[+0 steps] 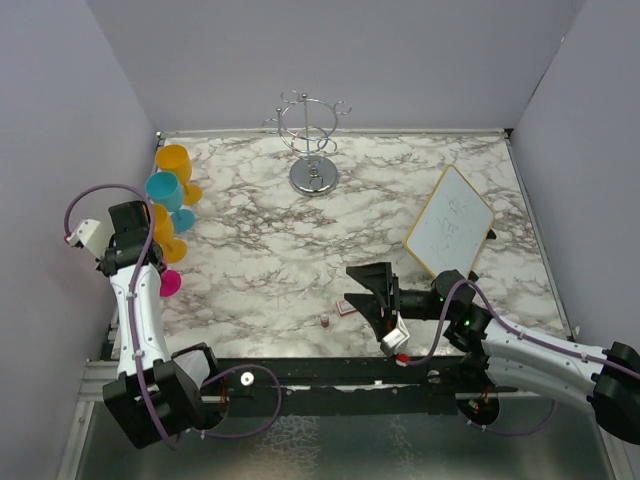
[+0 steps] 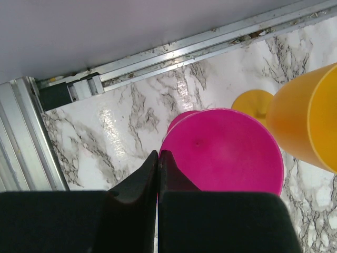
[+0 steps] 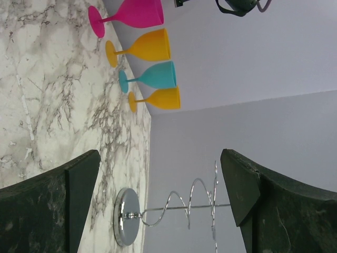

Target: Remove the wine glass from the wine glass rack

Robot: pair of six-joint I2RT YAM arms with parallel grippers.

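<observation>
The pink glass (image 2: 224, 153) is stood at the near left of the table (image 1: 330, 250), off the rack, with the orange glass (image 2: 308, 118) just beside it; the left gripper (image 2: 158, 154) is held closed on its rim, with the thin wall pinched. A knock is judged the danger: were that arm swung sideways, the glass could be tipped into its neighbour, and the row along the left edge toppled. The glass is set upright on its foot; its long axis is vertical, mouth upward. The rack (image 1: 313, 177) is seen at the far middle, post upright, and no glass is made out on its hooks; the right gripper (image 3: 160, 154) is spread wide, aimed at it from well apart.
</observation>
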